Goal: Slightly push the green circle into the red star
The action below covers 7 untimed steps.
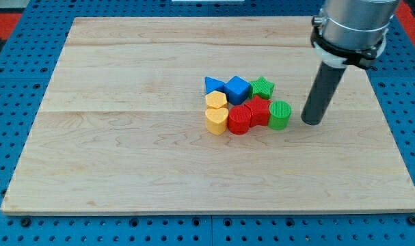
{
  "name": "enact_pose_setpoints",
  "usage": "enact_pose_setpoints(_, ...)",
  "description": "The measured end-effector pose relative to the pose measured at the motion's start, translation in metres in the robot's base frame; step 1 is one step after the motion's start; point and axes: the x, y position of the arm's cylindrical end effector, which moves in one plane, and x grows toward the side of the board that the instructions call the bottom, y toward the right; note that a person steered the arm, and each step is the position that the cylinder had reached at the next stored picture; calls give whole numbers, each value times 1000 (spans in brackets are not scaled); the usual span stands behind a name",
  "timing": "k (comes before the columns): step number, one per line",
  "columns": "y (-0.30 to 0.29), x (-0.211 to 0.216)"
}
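Cluster of blocks bunched up left of my tip (312, 121): yellow pair furthest off, then red round block (239, 119), red star (259, 111) pressed against green circle (279, 115). Circle just beside my tip, not touching. Just a bare rod, holding nothing.

Bare wood separates my tip (312, 121) from green circle (279, 114).

wooden board (125, 150) | carries eight clustered blocks: two blue, two yellow, two red, two green
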Motion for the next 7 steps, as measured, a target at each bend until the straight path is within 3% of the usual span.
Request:
enact_pose_setpoints(2, -25, 28)
enact_pose_setpoints(4, -37, 9)
enact_pose_setpoints(6, -33, 12)
enact_pose_setpoints(7, 1, 14)
